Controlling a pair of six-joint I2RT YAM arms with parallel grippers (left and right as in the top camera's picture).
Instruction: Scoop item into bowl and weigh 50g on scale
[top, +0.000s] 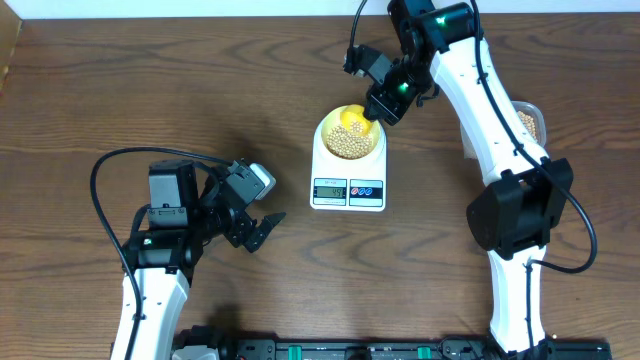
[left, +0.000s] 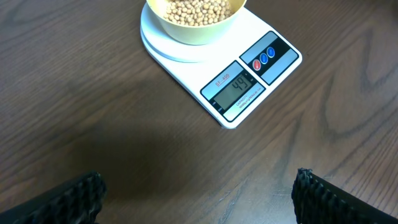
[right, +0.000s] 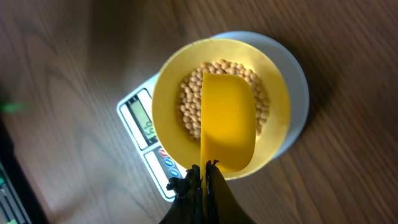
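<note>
While left end effector (left: 198, 198) gapes, right end effector (right: 203, 169) clamps scoop (right: 227, 121), scale (left: 249, 84) digits clearest left-wrist.

You see a dark wood-grain bench (top: 80, 100), a glossy white plastic scale (left: 186, 71), a smooth yellow plastic scoop (right: 227, 121), and matt beans (left: 196, 9).

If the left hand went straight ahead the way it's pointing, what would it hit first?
Likely the scale, at its display end. The left hand seems angled downward, so it might touch the table first; depth is unclear.
</note>
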